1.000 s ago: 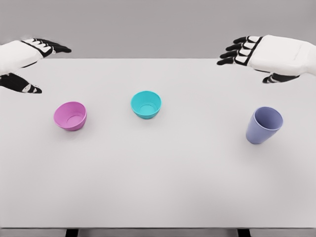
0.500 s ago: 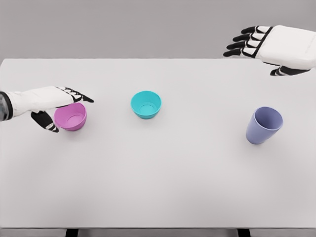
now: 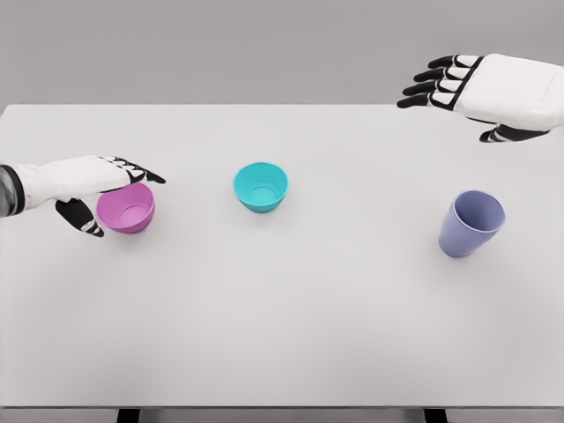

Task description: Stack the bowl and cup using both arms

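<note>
Pink bowl (image 3: 126, 207): upright at the left of the white surface (image 3: 291, 326), mouth up, well apart from the other vessels.
Teal bowl (image 3: 261, 186): upright near the middle, a little farther back.
Blue cup (image 3: 471, 223): upright at the right, leaning slightly in this view, alone.
Left hand (image 3: 88, 181): at the pink bowl, fingers over its far rim and thumb at its left wall; spread wide, not closed on it.
Right hand (image 3: 480, 84): hovers above the far right edge, fingers loosely extended, holding nothing, well apart from the cup.
Handling: bowls and cup look like light, rigid, smooth plastic, likely slippery and easy to tip.
Hold: probably pinch the bowl's rim and wall; wrap the cup's side.
</note>
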`<state>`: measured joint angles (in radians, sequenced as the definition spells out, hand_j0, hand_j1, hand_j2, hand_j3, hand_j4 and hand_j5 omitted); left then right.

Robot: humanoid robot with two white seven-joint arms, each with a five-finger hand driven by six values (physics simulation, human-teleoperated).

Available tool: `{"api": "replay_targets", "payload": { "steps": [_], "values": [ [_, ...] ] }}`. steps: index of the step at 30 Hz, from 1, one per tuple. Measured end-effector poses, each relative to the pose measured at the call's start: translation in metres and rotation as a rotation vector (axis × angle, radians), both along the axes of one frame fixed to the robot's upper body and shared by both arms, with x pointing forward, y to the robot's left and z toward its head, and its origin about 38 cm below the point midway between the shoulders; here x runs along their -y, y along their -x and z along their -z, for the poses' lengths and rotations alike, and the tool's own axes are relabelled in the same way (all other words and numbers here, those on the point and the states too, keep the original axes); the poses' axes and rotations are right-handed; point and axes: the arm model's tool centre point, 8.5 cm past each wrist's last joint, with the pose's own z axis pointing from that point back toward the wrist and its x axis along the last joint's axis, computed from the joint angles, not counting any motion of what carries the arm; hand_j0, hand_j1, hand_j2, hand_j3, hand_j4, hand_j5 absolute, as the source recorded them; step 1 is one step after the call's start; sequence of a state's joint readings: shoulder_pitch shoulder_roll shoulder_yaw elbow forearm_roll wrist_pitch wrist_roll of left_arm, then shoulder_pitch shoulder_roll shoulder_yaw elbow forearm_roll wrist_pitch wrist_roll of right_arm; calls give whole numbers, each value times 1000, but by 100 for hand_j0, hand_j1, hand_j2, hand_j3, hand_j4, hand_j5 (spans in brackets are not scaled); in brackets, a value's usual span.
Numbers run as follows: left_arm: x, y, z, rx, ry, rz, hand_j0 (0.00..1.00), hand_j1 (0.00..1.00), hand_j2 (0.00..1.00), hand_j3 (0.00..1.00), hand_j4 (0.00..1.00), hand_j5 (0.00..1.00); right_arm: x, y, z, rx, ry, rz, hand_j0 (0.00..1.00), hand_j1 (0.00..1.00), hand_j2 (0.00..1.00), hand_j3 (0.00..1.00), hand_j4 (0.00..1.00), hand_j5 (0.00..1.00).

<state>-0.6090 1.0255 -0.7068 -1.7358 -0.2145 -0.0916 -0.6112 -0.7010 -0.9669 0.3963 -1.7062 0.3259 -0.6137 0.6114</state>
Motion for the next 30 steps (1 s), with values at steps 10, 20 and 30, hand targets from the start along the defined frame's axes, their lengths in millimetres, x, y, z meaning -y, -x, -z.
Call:
{"api": "replay_targets", "payload": {
  "steps": [10, 20, 30],
  "values": [
    [-2, -7, 5, -23, 10, -121, 100, 100, 100, 100, 100, 100, 0, 0, 0, 0, -2, -1, 100, 100, 100, 100, 100, 100],
    [2, -11, 19, -36, -12, -129, 100, 100, 100, 100, 100, 100, -1, 0, 1, -2, -2, -1, 100, 100, 100, 100, 100, 100],
    [4, -17, 32, -41, -29, -139, 100, 100, 100, 100, 100, 100, 0, 0, 1, -3, -1, 0, 100, 100, 100, 100, 100, 100]
  ]
}}
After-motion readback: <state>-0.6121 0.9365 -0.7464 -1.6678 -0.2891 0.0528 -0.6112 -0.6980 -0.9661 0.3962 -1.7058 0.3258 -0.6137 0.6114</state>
